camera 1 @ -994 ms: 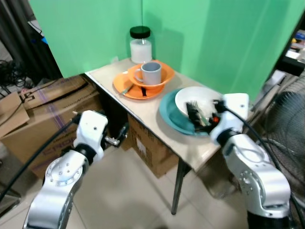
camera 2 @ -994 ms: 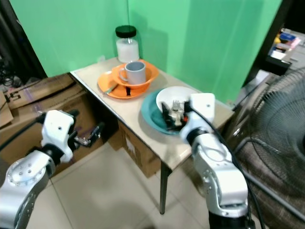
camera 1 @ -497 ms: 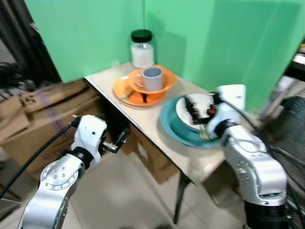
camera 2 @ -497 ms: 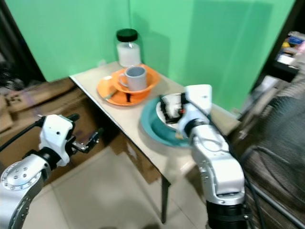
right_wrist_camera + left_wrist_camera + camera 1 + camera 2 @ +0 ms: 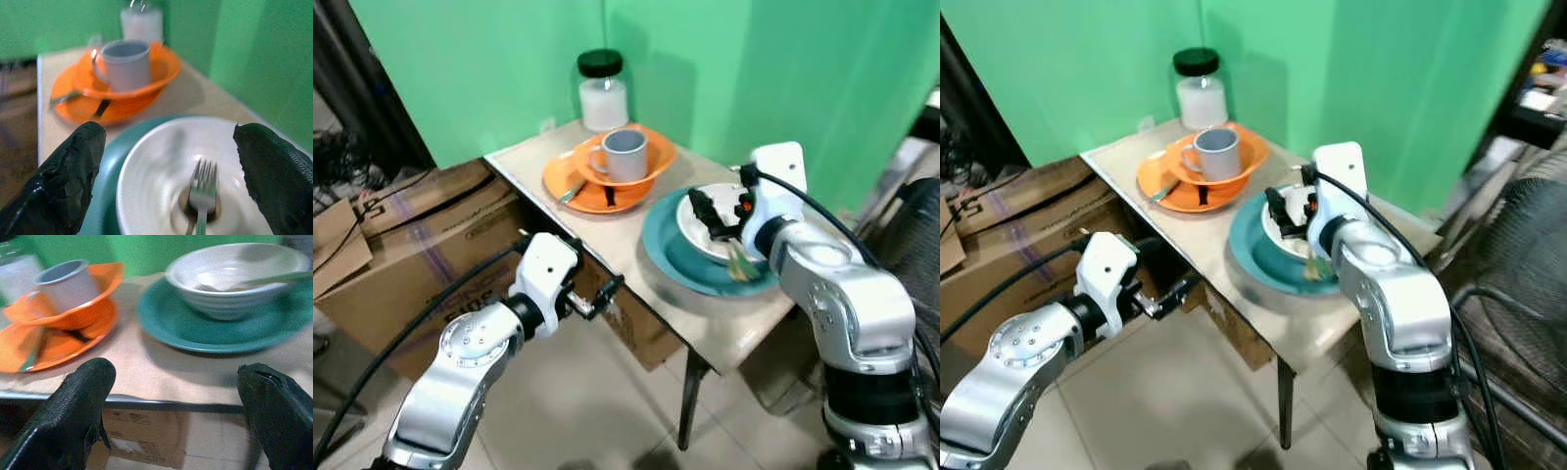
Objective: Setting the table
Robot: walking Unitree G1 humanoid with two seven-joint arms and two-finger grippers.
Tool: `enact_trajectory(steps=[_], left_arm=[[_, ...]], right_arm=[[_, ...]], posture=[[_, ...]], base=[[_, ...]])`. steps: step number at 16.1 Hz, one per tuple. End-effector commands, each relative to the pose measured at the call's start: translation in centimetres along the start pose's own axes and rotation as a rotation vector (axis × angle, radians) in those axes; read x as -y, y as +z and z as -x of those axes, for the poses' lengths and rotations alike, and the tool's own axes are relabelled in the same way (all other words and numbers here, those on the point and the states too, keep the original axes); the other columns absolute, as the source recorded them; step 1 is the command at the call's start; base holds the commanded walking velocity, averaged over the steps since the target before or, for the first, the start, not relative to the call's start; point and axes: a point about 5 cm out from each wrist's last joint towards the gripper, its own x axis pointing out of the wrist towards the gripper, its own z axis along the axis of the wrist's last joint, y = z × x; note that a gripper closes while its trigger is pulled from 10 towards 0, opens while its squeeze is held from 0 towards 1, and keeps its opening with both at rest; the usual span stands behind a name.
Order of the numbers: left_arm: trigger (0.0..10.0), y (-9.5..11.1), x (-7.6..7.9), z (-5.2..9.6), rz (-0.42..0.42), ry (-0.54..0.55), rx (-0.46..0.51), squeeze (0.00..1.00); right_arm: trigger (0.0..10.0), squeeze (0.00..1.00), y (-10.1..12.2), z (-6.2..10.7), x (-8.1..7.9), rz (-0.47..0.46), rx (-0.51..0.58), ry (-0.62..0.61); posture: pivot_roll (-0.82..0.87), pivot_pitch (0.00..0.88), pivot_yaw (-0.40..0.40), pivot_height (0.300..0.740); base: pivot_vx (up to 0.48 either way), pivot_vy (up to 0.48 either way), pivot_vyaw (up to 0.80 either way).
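Overhead, right tool (image 5: 705, 210) above bowl (image 5: 717, 227)

Both arms are chunky brushed-silver metal, built from rounded cylinder segments with disc-shaped joint caps. Each wrist ends in a glossy white plastic housing, boxy with rounded corners. A thick black cable loops out of each white housing and runs back along the arm. The left gripper (image 5: 597, 291) has two long black fingers on a small shiny metal bracket. The right gripper (image 5: 710, 217) has the same black fingers plus a tiny orange-red spot. Up close the fingers (image 5: 63, 181) look matte and finely textured, kind of rubbery.
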Motion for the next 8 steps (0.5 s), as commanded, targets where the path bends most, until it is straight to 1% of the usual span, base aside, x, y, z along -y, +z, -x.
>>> enact_trajectory(steps=[1,2,3,5,8], left_arm=[[10.0,-0.2,0.2,0.0,0.002,-0.032,-0.023,0.00],[10.0,-0.4,0.5,0.2,0.007,-0.055,-0.049,0.00],[10.0,-0.5,0.6,0.3,0.003,-0.075,-0.064,0.00],[10.0,-0.4,1.2,0.4,0.010,-0.124,-0.076,0.00],[10.0,-0.5,1.6,0.8,0.025,-0.194,-0.108,0.00]], right_arm=[[10.0,0.00,0.4,-0.2,-0.5,0.021,-0.035,0.033],[10.0,0.00,0.6,-0.7,-0.4,0.013,-0.094,0.038],[10.0,0.00,0.6,-0.9,-0.5,0.002,-0.130,0.045],[10.0,0.00,0.5,-1.2,-0.5,-0.023,-0.208,0.076],[10.0,0.00,0.1,-2.4,-0.8,-0.010,-0.322,0.091]], posture=[[0.02,0.000,0.084,0.740],[0.01,0.000,0.078,0.740],[0.02,0.000,0.070,0.740],[0.01,0.000,0.060,0.740],[0.01,0.000,0.050,0.740]], base=[[0.000,0.000,0.00],[0.000,0.000,0.00],[0.000,0.000,0.00],[0.000,0.000,0.00],[0.000,0.000,0.00]])
